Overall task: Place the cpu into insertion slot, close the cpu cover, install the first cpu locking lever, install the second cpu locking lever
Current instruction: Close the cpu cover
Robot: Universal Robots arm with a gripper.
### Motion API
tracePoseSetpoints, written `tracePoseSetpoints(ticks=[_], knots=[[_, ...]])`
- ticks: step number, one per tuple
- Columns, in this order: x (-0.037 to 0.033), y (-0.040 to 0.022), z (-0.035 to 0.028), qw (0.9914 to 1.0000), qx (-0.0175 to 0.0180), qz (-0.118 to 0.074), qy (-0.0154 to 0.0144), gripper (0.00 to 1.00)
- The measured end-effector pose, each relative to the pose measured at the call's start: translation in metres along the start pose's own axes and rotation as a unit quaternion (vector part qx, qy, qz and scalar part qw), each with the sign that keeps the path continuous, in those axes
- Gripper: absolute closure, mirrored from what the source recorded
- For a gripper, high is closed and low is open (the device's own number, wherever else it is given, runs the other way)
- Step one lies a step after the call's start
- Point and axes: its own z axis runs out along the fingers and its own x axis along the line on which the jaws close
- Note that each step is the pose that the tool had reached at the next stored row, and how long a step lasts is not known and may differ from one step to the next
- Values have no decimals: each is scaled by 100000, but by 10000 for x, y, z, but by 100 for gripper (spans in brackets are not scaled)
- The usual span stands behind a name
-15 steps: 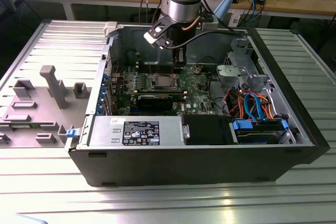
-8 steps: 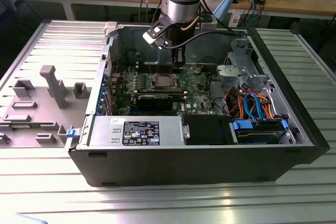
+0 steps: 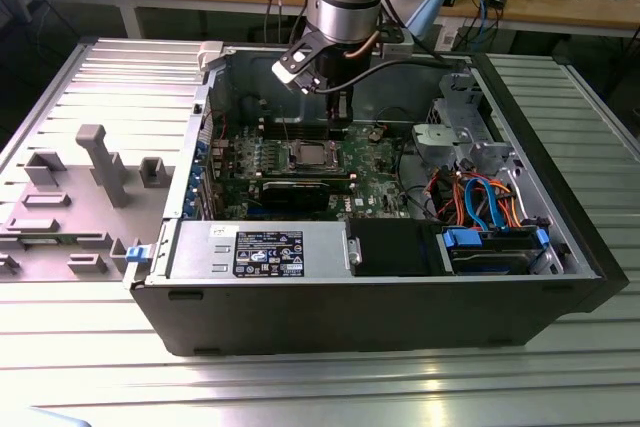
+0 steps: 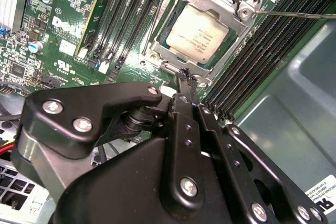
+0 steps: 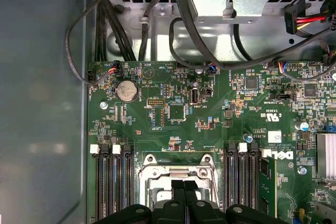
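Two of the four steps look done, going by how the parts lie. The cpu [image 4: 195, 34] sits flat in the insertion slot [image 4: 152, 56], near the middle of the green board [image 5: 178, 114] between two banks of long black memory slots [image 4: 121, 19]. The cpu cover [image 4: 223, 4] appears to lie down over it, its silvery frame ringing the chip's metal top on all sides. What seems left is the locking. A thin wire lever [image 4: 294, 14] reaches out from a corner of the cover across the memory slots, and I judge it not yet latched. I cannot tell where the other lever is. The hand [image 4: 186, 75] hangs at the edge of the socket, just beside the cover's rim. Its two slim black fingertips are brought together, with nothing visible between them. Whether they touch the frame or a lever I cannot tell. In the exterior view the arm stands over the open computer case [image 3: 400, 307], which rests on the ribbed metal table [image 3: 300, 387].
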Motion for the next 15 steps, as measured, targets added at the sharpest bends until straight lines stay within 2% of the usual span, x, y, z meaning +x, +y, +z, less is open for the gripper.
tracePoseSetpoints(ticks=[3,10,15], knots=[[0,-22,1,100000,0,-19,6,89],[0,-122,4,100000,1,-17,2,89],[0,-139,11,100000,-1,-13,1,89]])
